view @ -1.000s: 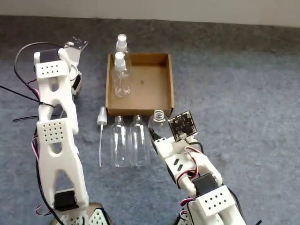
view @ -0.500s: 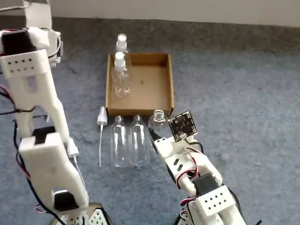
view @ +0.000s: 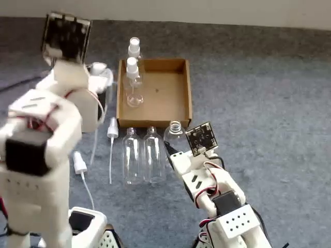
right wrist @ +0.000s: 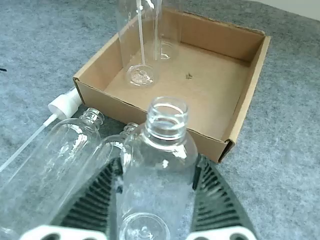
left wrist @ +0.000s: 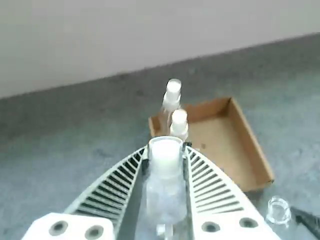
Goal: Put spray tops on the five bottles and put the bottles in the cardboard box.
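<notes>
White printed arms [view: 41, 134] — dotted panels [view: 235, 222], black servos [view: 228, 199], red-and-white cables [view: 209, 192] — ribbed grey tool fingers [left wrist: 210, 185].

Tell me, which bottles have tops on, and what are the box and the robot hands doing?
Held bottle: upright, no top.
Right gripper: shut on held bottle.
Left gripper: shut on a spray top.
Box bottles: standing in the box, tops on.
Lying bottles: on their sides, no tops.
Loose spray tops: lying on the table.
Cardboard box: open.
</notes>
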You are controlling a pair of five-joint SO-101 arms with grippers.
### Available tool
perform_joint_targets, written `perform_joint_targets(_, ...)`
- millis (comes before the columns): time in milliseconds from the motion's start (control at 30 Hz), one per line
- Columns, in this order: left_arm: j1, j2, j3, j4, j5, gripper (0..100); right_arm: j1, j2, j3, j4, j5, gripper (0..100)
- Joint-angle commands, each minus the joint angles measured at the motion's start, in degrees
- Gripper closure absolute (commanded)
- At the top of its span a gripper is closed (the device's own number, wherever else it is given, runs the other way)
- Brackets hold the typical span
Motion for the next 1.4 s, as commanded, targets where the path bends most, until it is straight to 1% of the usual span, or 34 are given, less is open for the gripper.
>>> perform_joint_targets(0, 7.3, -11.6, 19.6, -28.4, 0.7, 100, -0.7, -1.1, -1.9, 0.2, 0.4, 99.5)
perform_joint_targets(67, 10.4, -12.9, 24.8, -40.0, 0.6, 100, -0.7, -1.1, -1.9, 0.1, 0.4, 99.5)
perform_joint_targets(133, 13.6, -12.5, 27.4, -49.4, 0.6, 100, -0.7, -1.1, -1.9, 0.1, 0.4, 99.5)
perform_joint_targets(167, 15.2, -11.9, 27.5, -52.5, 0.6, 100, -0.7, -1.1, -1.9, 0.1, 0.4, 99.5)
perform_joint_targets(233, 18.7, -10.0, 27.1, -55.6, 0.6, 100, -0.7, -1.1, -1.9, 0.0, 0.6, 99.5)
perform_joint_targets(367, 23.2, -3.7, 24.1, -56.4, 0.6, 100, -0.7, -1.2, -1.9, 0.0, 0.4, 99.5)
perform_joint_targets(500, 24.1, 2.2, 21.0, -56.2, 0.9, 100, -0.7, -2.1, -1.7, 0.0, 0.6, 99.5)
perform_joint_targets(700, 24.9, 3.7, 21.6, -56.1, 0.9, 100, -0.7, -15.2, -0.7, 0.7, 0.6, 99.5)
perform_joint_targets(833, 25.3, 3.6, 23.6, -56.4, 0.9, 100, -0.7, -23.4, 3.6, 5.7, 0.7, 99.5)
perform_joint_targets(900, 25.4, 3.6, 23.6, -56.4, 0.9, 100, -2.1, -25.6, 4.4, 6.5, 0.7, 99.5)
perform_joint_targets(1000, 25.4, 3.6, 23.1, -56.4, 0.9, 100, -2.8, -25.6, 4.8, 6.5, 0.7, 99.5)
perform_joint_targets(1133, 25.5, 3.6, 19.0, -56.1, 0.9, 100, -2.8, -24.4, 4.4, 6.5, 0.7, 99.5)
perform_joint_targets(1367, 28.6, 3.6, 18.2, -54.3, 0.6, 100, -2.6, -24.1, 4.4, 6.5, 0.7, 99.5)
